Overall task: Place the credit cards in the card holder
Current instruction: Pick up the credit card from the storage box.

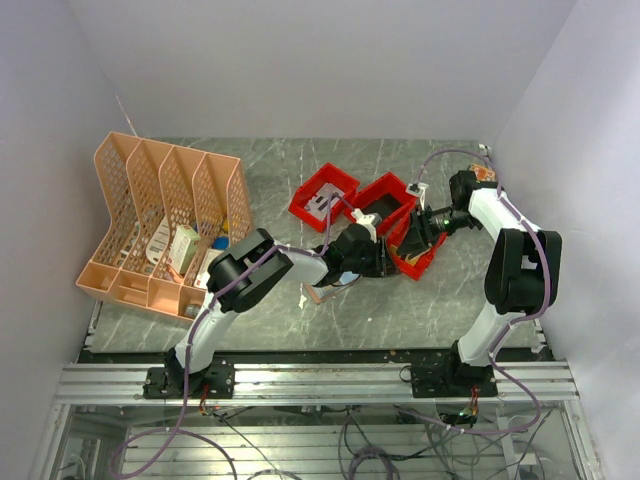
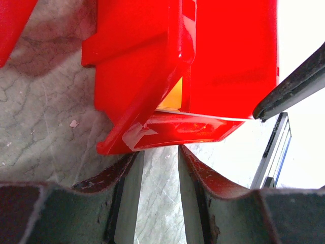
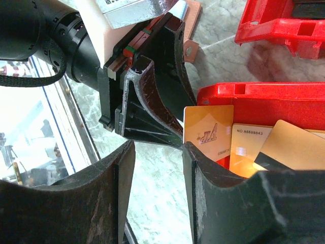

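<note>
Grey-veined marble tabletop [image 1: 440,300] sits between white walls [image 1: 300,60]. A peach file rack [image 1: 160,215] stands at nine o'clock and three red bins [image 1: 385,200] are clustered at about one o'clock.

The left pincer [image 2: 160,152] reaches the nearest bin from that bin's nine o'clock side. Its fingers are spread, with only bare marble showing in the gap between them. The bin's lower lip lies just past the fingertips and is wider than the gap. I cannot tell whether the tips touch it.

The right pincer [image 3: 157,147] comes in from the bin's one o'clock side. It is also spread, with marble visible between its fingers and nothing pinched. Its right fingertip sits just beside the bottom corner of the nearest card, where one of the left pincer's fingertips also meets the bin wall.

The credit cards [image 3: 208,132] stand tilted inside this bin, leaning one behind another. They look gold-yellow. One carries a dark logo, the middle one a printed number, and the third a dark stripe across a corner.

The card holder [image 3: 192,18] is a tan-pink flap with a small tab. It lies on the marble at about eight o'clock from that bin, mostly hidden behind the left pincer.

Bare marble stretches from the bins toward six o'clock, ending at the metal rail [image 1: 320,380]. The two pincers crowd the bin's rim close together.
</note>
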